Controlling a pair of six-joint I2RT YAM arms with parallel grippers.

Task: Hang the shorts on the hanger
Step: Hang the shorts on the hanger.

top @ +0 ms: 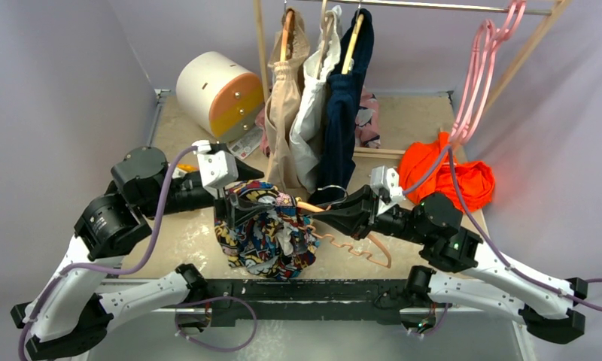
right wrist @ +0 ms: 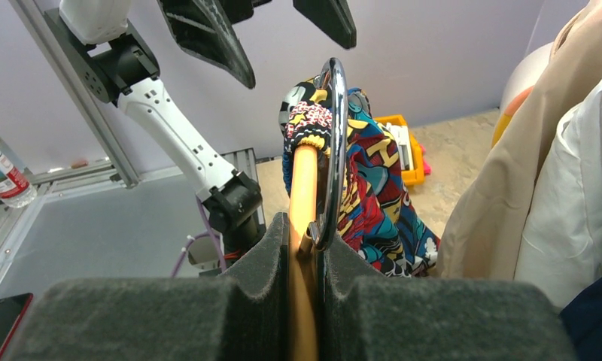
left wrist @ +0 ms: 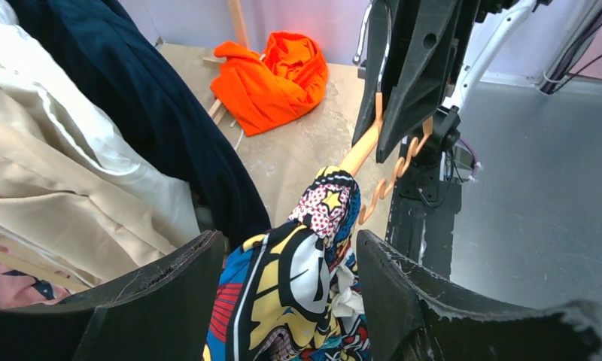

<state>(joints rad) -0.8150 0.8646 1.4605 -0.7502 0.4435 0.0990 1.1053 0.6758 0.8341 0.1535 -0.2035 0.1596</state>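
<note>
L arm (top: 102, 226): base at the near edge of the table (top: 185, 239), elbow pushed out to the left, forearm reaching in toward the middle. L gripper (top: 236, 197) sits right over the top of the shorts (top: 264, 229). Its fingers (left wrist: 162, 301) are spread wide w/ the shorts bunched up btwn them. In the R wrist view the fingers look just above the cloth, not pinching it.

R arm (top: 448, 233): base at the near edge too, elbow out to the right, forearm low & pointing left. R gripper (top: 322, 216) is squeezed tight on the hanger (left wrist: 357, 154), pinching the peach arm & the silver hook (right wrist: 337, 150) together.

Shorts hang in a lump on one end of the hanger, near the table middle, btwn the 2 grippers. Can't tell if the bottom touches the table. The other wavy hanger arm sticks out bare below the R gripper.

Farther back: tan garment (top: 283, 113), white garment (top: 311, 113) & navy garment (top: 343, 120) hang side by side on wooden hangers (top: 287, 34) from a rail (top: 433, 6). Orange garment (top: 448, 177) lies in a heap at the right. Pink hangers (top: 482, 68) hang at the rail's right end. Round white & orange box (top: 219, 94) sits back left.
</note>
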